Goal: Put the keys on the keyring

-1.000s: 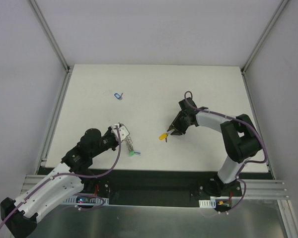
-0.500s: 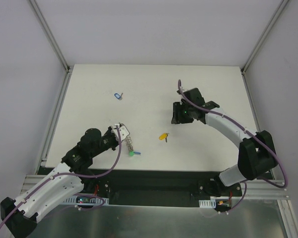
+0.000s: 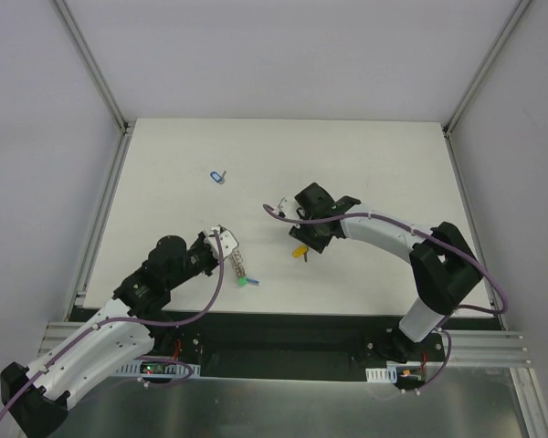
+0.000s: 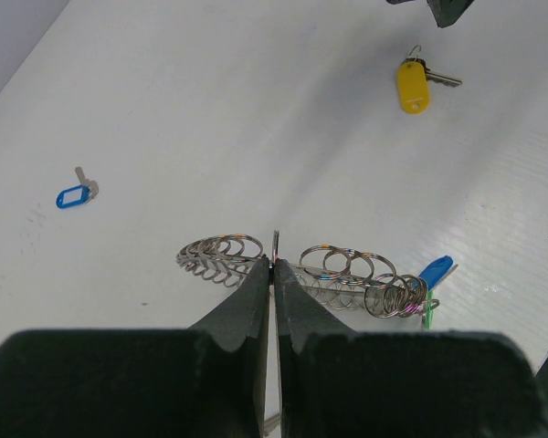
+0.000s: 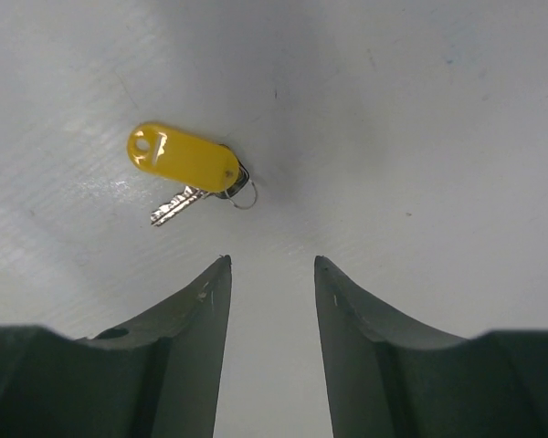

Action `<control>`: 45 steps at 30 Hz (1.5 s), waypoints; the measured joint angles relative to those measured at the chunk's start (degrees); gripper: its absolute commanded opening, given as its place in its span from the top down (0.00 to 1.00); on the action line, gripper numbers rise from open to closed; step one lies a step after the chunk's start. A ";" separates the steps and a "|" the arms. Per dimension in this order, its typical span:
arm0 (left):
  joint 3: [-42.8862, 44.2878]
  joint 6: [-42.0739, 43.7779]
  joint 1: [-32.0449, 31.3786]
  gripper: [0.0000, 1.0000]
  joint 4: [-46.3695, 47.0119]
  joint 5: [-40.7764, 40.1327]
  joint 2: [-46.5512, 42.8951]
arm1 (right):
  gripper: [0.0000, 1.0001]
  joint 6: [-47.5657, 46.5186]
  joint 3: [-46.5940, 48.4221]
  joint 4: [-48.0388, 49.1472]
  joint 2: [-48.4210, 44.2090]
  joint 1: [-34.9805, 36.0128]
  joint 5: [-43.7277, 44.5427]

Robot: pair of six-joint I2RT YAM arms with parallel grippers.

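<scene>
The right gripper [image 5: 271,265] hangs just above the table [image 3: 384,164] with its jaws moderately apart and nothing between them. The yellow-tagged key [image 5: 184,164] lies flat on the table just ahead of the fingertips, offset toward the left finger in the right wrist view. Its tag runs crosswise, roughly parallel to the line joining the two fingertips. The metal blade points back toward the left finger, and the small split loop at the tag's other end sits nearest the centreline of the gap. Judgement: a pick needs a short advance with a sideways correction toward the tag. The left gripper [image 4: 274,269] is closed on the rim of the keyring [image 4: 333,274], well to the left of the yellow-tagged key in the top view, so the right arm is clearly the nearer. A green-tagged key [image 3: 247,282] touches the keyring's near end. A blue-tagged key [image 3: 218,176] lies well apart, beyond the keyring.
</scene>
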 measured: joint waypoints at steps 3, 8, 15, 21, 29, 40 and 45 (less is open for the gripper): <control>0.02 0.46 0.00 1.00 -0.02 -0.13 -0.04 | 0.57 -2.71 0.00 0.02 2.10 0.09 1.36; 0.07 1.11 0.00 1.00 -0.09 -0.42 -0.52 | 0.59 -5.49 0.33 0.33 5.57 0.79 2.38; 0.17 1.36 0.00 1.00 -0.24 -0.96 -0.85 | 0.60 -7.37 1.36 1.22 8.59 1.49 2.51; 0.35 1.42 0.00 1.00 -0.52 -0.96 -0.83 | 0.63 -8.04 1.66 2.32 9.11 1.53 2.54; 0.42 1.44 0.00 1.00 -0.72 -0.94 -0.85 | 0.61 -8.48 1.66 3.48 9.22 1.53 2.25; 0.96 1.44 0.00 1.00 -1.95 -0.92 -0.85 | 0.52 -10.49 3.32 2.23 10.14 1.62 -1.22; 1.05 1.46 0.00 1.00 -2.01 -0.90 -0.85 | 0.52 -12.09 5.29 0.04 11.41 1.75 -4.24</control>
